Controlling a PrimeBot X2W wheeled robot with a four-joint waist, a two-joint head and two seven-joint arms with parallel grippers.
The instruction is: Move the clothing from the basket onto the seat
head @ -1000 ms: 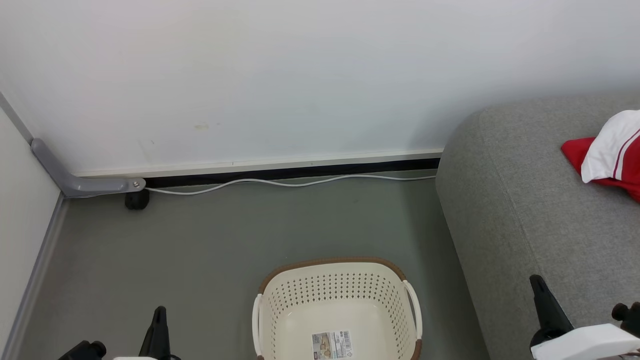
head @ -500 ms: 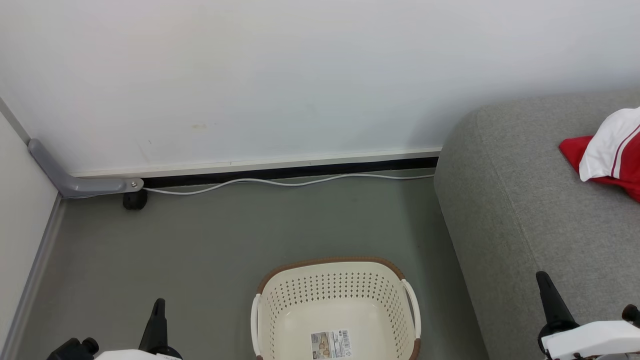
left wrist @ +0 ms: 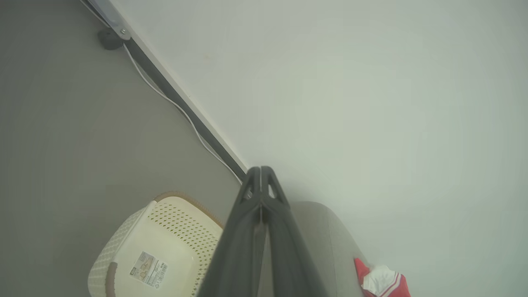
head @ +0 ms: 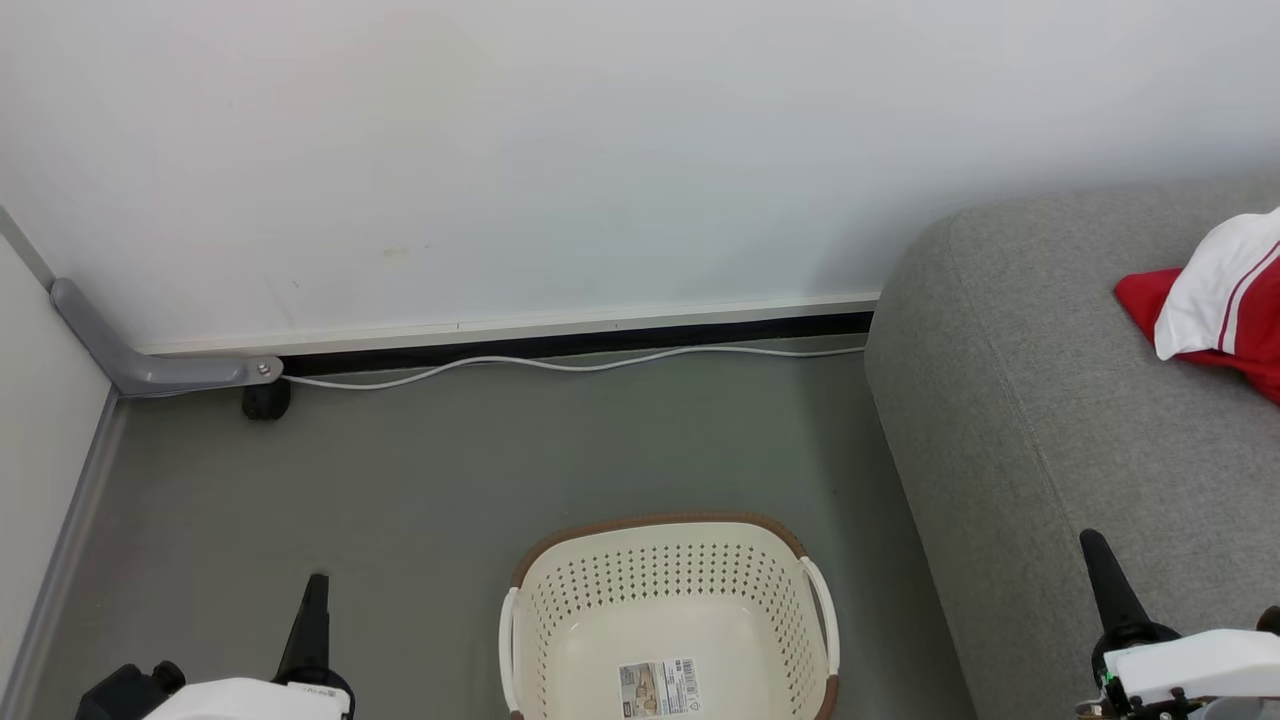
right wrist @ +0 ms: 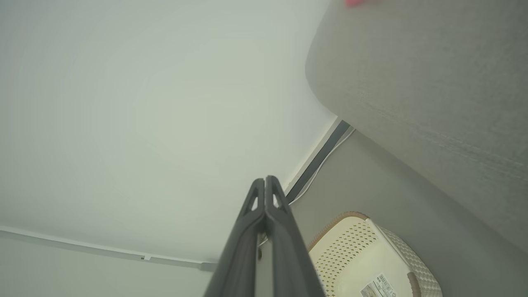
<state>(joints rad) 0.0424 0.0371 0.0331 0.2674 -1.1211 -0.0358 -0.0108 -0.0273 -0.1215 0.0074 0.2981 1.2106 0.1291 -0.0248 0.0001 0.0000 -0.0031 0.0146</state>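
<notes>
Nearest, the left tool (left wrist: 260, 171) and the right tool (right wrist: 265, 180) are both clenched on nothing, fingers pressed together, one on each side of the basket (head: 660, 525). The basket stands on the floor (head: 400, 480), bare inside except for a paper label (head: 659, 688) with a barcode; its print is too small to read. Farther right, the clothing (head: 1215, 300) lies on the seat (head: 1050, 420). The transfer looks still to be done, so the next move probably calls for reaching for the clothing.
</notes>
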